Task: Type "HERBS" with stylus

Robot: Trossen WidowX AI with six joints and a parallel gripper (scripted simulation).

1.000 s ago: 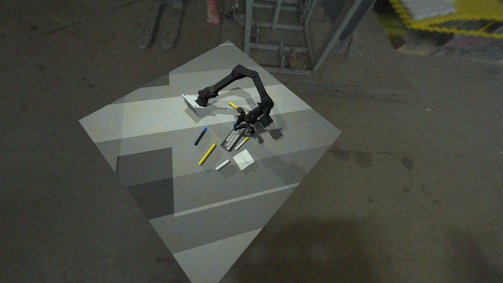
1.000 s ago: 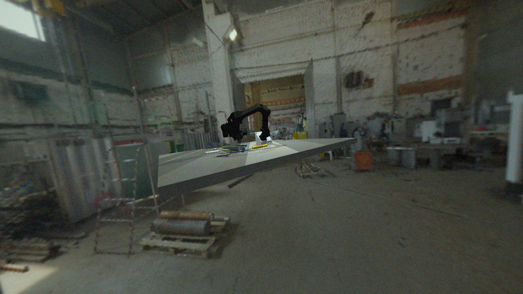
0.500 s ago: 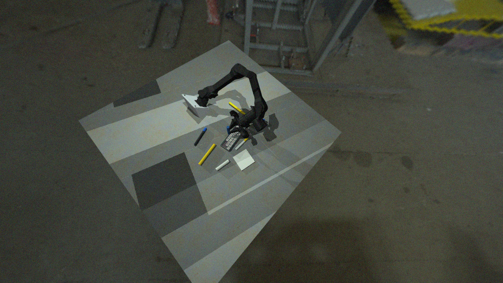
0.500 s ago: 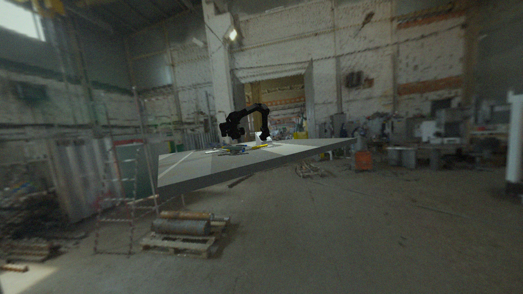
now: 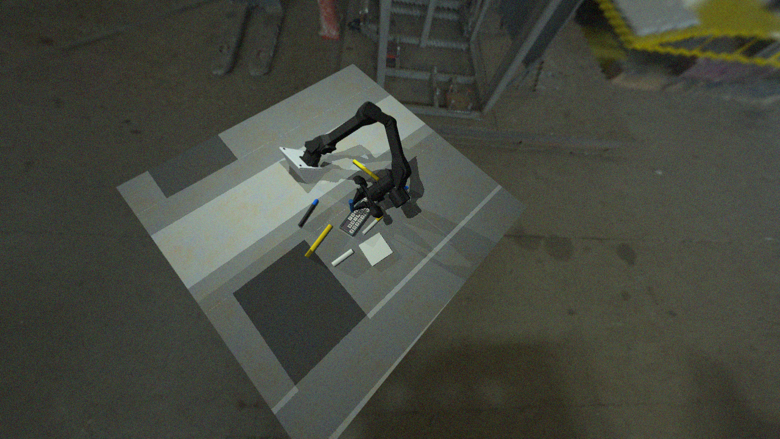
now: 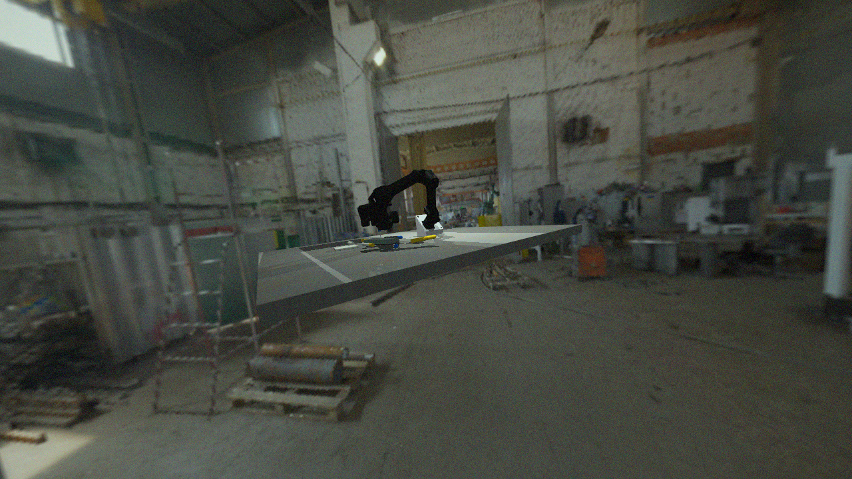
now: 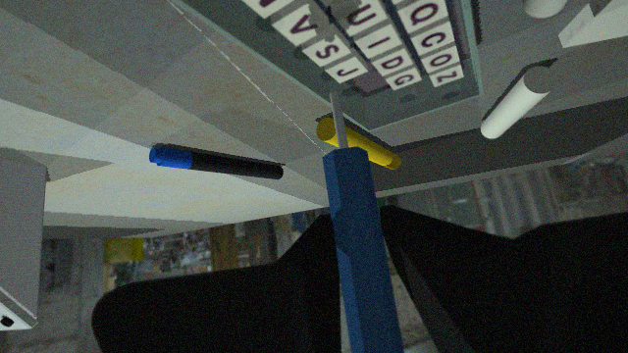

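Wrist view, closest in: the gripper (image 5: pixel 357 200) (image 6: pixel 387 225) (image 7: pixel 355 222) is clenched on the blue stylus (image 5: pixel 351 204) (image 7: pixel 360 235), its black fingers on either side of the body. The thin grey tip points toward the keyboard (image 5: pixel 354 221) (image 6: pixel 387 242) (image 7: pixel 407 99) and appears near its edge, by the J key (image 7: pixel 346 71); whether it touches anything, I cannot tell.

The lettering is purple on pale keys. One row reads V, S, J, with a cut-off letter above; the next reads U, I, D, G; the outer one Q, C, O, Z. None of the letters of HERBS but S (image 7: pixel 326 51) can be read here. In the top view the letters are too small to make out, and the gripper covers one end of the keyboard.

Beyond the stylus tip, a yellow stick (image 5: pixel 318 240) (image 7: pixel 375 149) lies on the desk (image 5: pixel 261 360) (image 6: pixel 417 262) (image 7: pixel 123 186). A black pen (image 5: pixel 308 214) (image 7: pixel 235 167) with a blue end lies to one side, a white stick (image 5: pixel 342 257) (image 7: pixel 515 108) to the other, near a pale square (image 5: pixel 375 249) (image 7: pixel 603 25). Another yellow stick (image 5: pixel 362 167) (image 6: pixel 423 239) lies between the keyboard and the white base bracket (image 5: pixel 305 173) (image 6: pixel 421 225) (image 7: pixel 22 221).

Farther off, in the exterior view, rusty cylinders (image 6: pixel 295 369) rest on a pallet (image 6: pixel 285 404), and an orange box (image 6: pixel 591 262) stands on the floor. No brand is legible.
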